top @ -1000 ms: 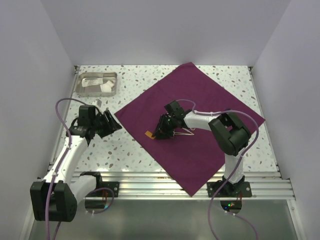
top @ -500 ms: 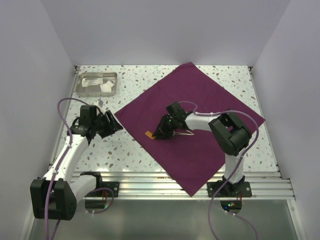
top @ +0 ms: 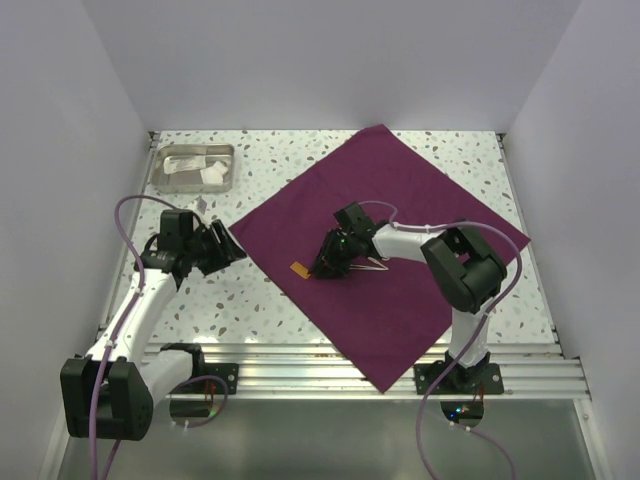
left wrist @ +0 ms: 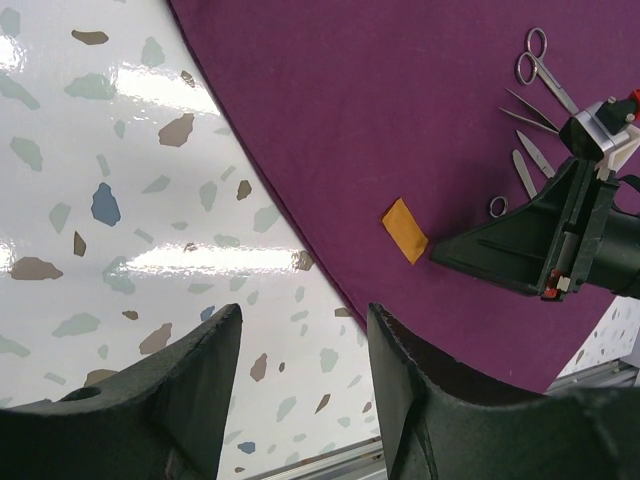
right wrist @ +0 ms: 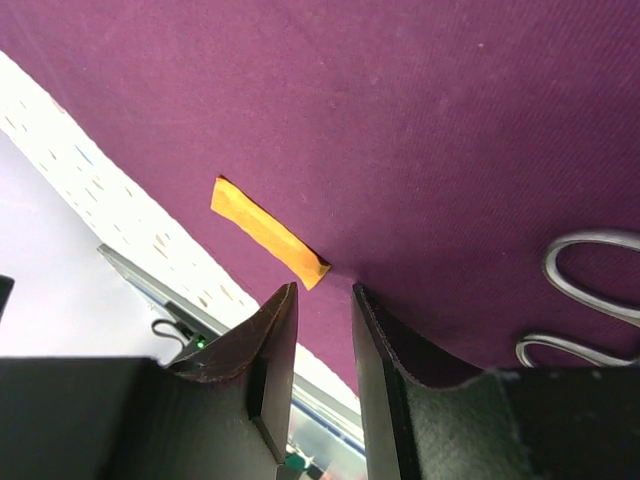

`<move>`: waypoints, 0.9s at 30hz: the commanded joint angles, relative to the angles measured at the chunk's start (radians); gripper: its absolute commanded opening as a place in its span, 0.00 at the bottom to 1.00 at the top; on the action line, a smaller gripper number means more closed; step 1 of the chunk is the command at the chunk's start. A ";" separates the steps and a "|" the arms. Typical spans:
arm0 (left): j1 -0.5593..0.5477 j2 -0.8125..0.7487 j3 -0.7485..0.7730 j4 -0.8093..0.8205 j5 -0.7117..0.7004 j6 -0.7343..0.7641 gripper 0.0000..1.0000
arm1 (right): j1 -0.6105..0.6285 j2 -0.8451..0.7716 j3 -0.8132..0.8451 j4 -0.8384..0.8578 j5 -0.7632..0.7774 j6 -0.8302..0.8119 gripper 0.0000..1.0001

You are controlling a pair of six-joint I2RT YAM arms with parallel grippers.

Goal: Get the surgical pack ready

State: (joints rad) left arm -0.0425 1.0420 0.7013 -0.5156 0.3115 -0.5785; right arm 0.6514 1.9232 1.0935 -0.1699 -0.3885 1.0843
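Currently the surgical pack, a deep purple-maroon square cloth (top: 400,200), lies spread flat under the right gripper (right wrist: 322,295). Its jaws stand narrowly parted around nothing. A small orange strip (right wrist: 268,232) lies just ahead of their tips, and steel scissors (right wrist: 600,260) lie off to one side. The left gripper (left wrist: 305,330) hangs released over the white speckled table (left wrist: 100,200), with the cloth's edge just beyond its jaws.

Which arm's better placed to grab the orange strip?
Right. The right gripper sits at the end of the orange strip, jaws apart; the left gripper hovers over table beside the cloth.
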 commanded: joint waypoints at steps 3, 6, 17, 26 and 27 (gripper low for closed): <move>-0.008 -0.011 0.014 0.038 0.020 0.022 0.57 | -0.003 0.042 0.022 0.006 0.019 -0.021 0.33; -0.008 -0.011 0.012 0.035 0.017 0.022 0.57 | 0.002 0.066 0.035 0.015 0.013 -0.021 0.33; -0.008 0.007 0.007 0.049 0.018 0.017 0.57 | 0.002 0.108 0.080 0.038 0.000 -0.037 0.32; -0.008 0.018 0.009 0.057 0.017 0.008 0.57 | 0.004 0.146 0.147 0.015 -0.016 -0.057 0.30; -0.008 0.018 0.010 0.058 0.017 0.006 0.57 | 0.002 0.151 0.151 0.015 -0.018 -0.055 0.30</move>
State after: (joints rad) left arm -0.0429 1.0584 0.7013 -0.5091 0.3115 -0.5804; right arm 0.6544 2.0346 1.2186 -0.1383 -0.4469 1.0576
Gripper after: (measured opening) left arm 0.573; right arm 0.305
